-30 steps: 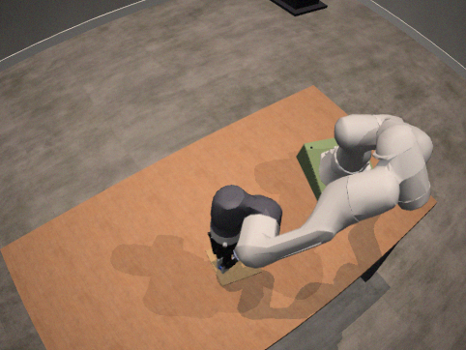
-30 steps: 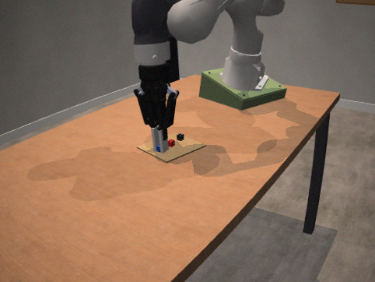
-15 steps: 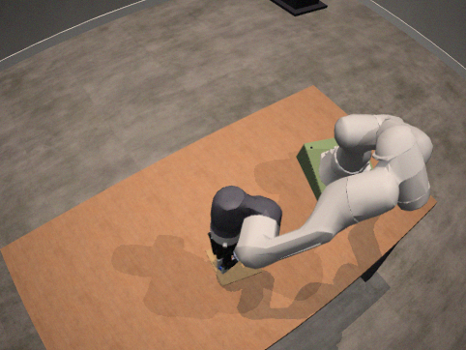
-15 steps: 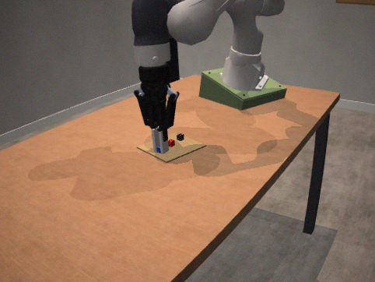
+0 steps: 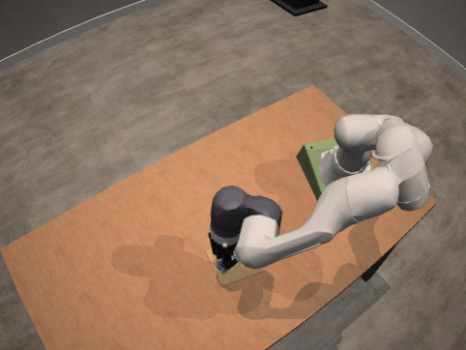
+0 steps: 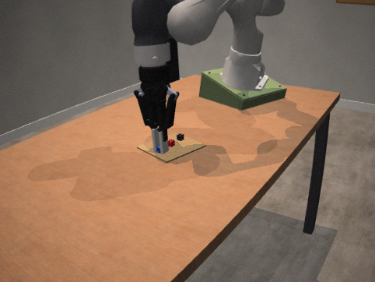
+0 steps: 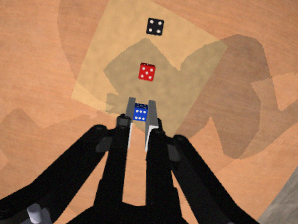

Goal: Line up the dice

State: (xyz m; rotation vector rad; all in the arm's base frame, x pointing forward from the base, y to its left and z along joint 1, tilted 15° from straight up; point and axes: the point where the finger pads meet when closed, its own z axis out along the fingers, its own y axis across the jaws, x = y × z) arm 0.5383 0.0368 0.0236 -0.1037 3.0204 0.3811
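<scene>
Three dice sit on a tan mat [image 7: 100, 43] that lies flat on the orange worktop [image 6: 117, 218]. Black die [image 7: 154, 26] lies at the far end as seen from the wrist, four white pips up. Red die [image 7: 147, 71] rests near the mat's middle, apart from the black one. Blue die [image 7: 140, 112] is at the near end, close to the mat's edge, pinched between the two grey fingertips of the gripper [image 7: 140, 115]. Fingers stand narrow, pressed against the blue die's sides. From the wrist the three dice run in a nearly straight row, blue, red, black. From the side, the gripper [image 6: 159, 146] points straight down, tips at mat level; whether the blue die [image 6: 159, 148] touches the mat, I cannot tell. Red die [image 6: 171, 142] and black die [image 6: 180, 136] lie toward the arm's green base [image 6: 218, 95]. From above, the arm hides most of the mat [image 5: 237, 276].
</scene>
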